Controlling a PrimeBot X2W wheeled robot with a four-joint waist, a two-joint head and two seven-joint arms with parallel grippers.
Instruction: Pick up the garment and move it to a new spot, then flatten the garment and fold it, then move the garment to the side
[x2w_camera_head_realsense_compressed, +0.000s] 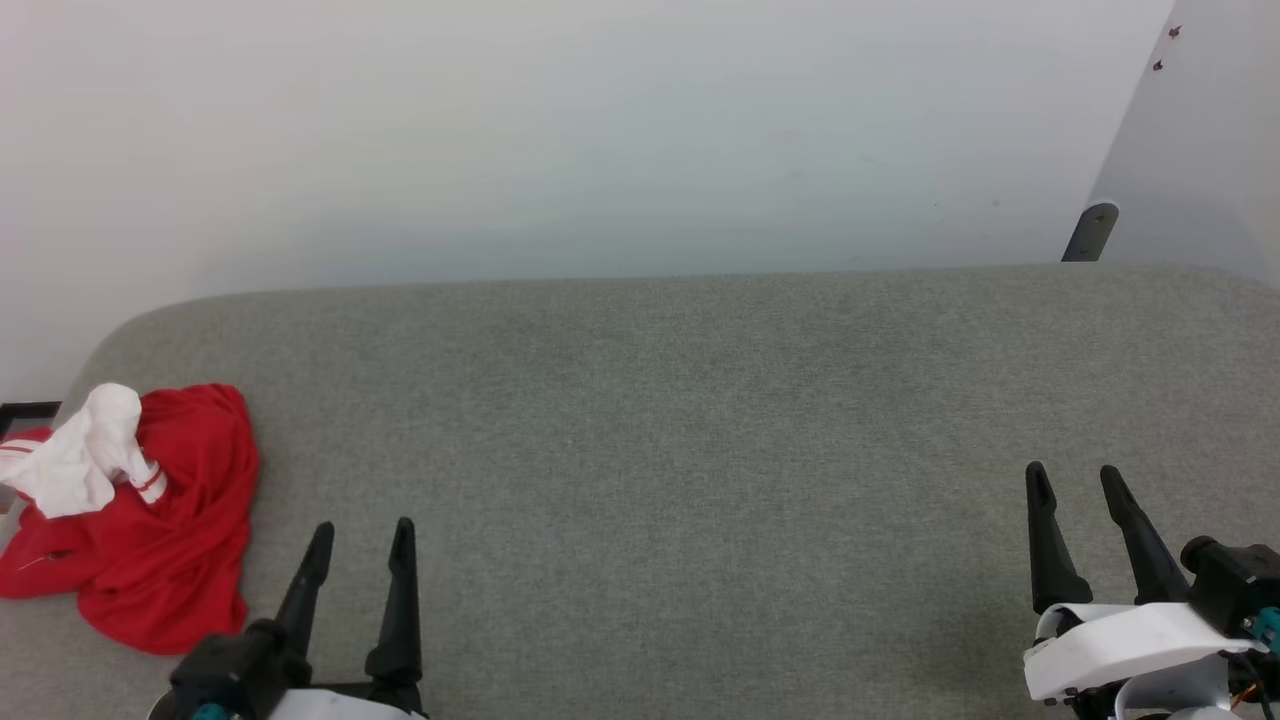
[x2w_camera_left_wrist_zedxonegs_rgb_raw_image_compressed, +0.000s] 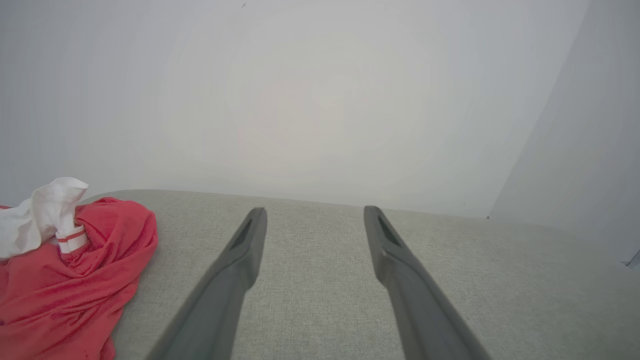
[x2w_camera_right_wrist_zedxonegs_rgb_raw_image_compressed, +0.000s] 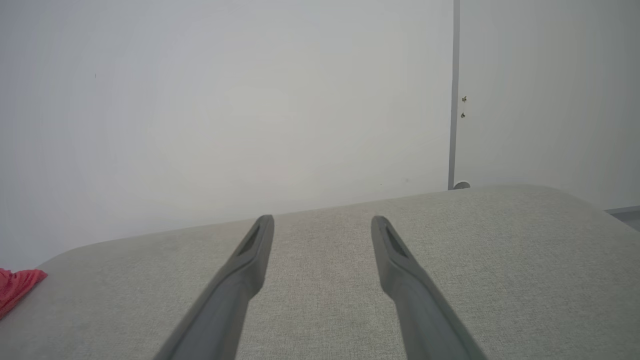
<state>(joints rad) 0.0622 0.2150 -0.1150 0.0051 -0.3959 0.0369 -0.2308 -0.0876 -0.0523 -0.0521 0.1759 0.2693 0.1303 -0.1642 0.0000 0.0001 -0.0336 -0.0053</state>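
Note:
The garment (x2w_camera_head_realsense_compressed: 165, 530) lies crumpled in a red heap with a white sleeve bunched on top, at the far left of the grey padded surface (x2w_camera_head_realsense_compressed: 680, 420). In the left wrist view the garment (x2w_camera_left_wrist_zedxonegs_rgb_raw_image_compressed: 65, 295) fills the lower left corner; a red edge of the garment (x2w_camera_right_wrist_zedxonegs_rgb_raw_image_compressed: 17, 287) shows at the left border of the right wrist view. My left gripper (x2w_camera_head_realsense_compressed: 362, 537) stands open just to the right of the heap, not touching it, with nothing between its fingers. My right gripper (x2w_camera_head_realsense_compressed: 1075, 481) is open and empty at the lower right, far from the cloth.
A pale wall (x2w_camera_head_realsense_compressed: 600, 140) rises straight behind the surface's rounded back edge. A second wall panel meets it at the right, with a dark bracket (x2w_camera_head_realsense_compressed: 1092, 232) at its foot. A dark object (x2w_camera_head_realsense_compressed: 25, 412) peeks out beyond the surface's left end.

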